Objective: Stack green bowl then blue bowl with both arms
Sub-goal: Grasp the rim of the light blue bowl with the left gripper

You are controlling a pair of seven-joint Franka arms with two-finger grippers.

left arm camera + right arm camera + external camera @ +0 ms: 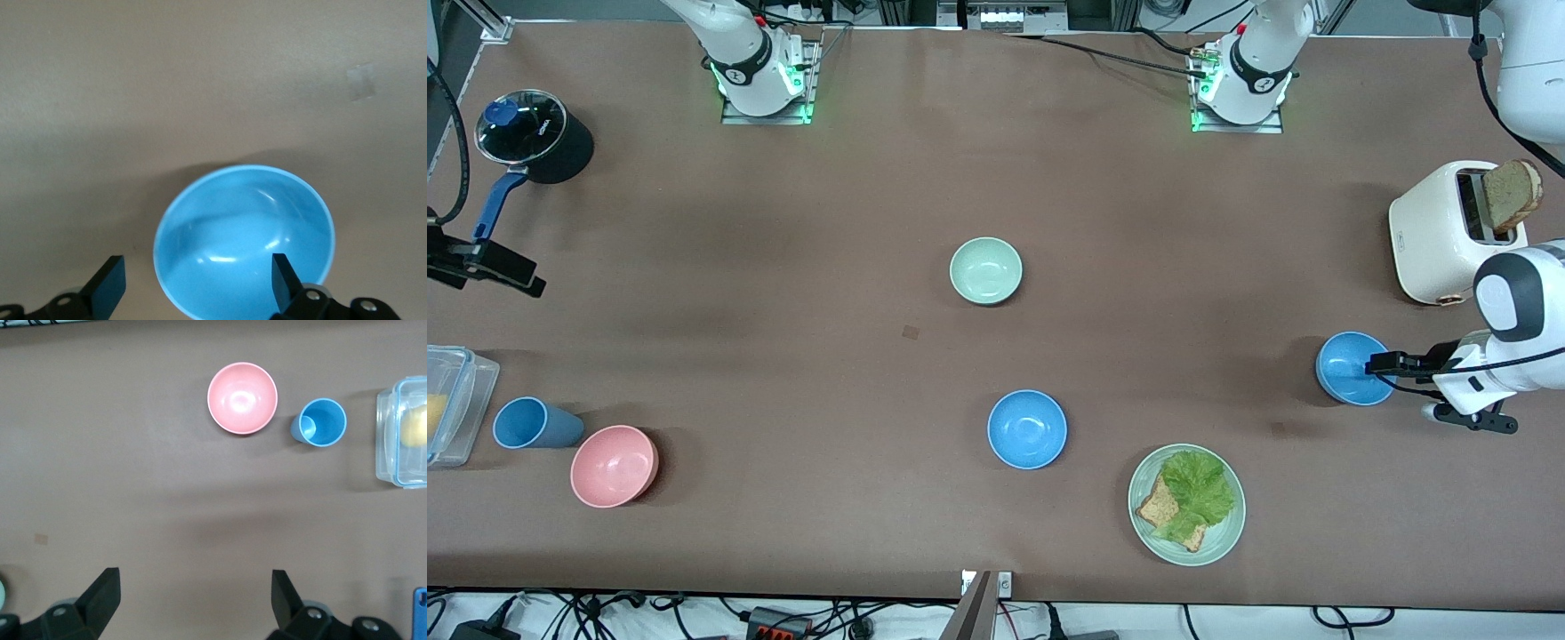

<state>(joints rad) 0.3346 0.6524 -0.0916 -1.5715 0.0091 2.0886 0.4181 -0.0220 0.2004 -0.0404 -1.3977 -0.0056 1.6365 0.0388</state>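
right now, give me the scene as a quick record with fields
green bowl: on table, mid-table, free
blue bowls: one nearer the camera than the green bowl; one at the left arm's end
left end effector: open, fingers still above that bowl's rim
right end effector: open, over bare table, holds nothing
stack: not started
other: pink bowl, cup, plate, toaster, pot

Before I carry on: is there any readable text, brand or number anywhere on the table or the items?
Nothing reads clearly.
Pot lid: small white lettering, too blurred to read.
Toaster: a small dark mark low on its side, too small to read.
Green bowl, both blue bowls, pink bowl, blue cup: no markings.
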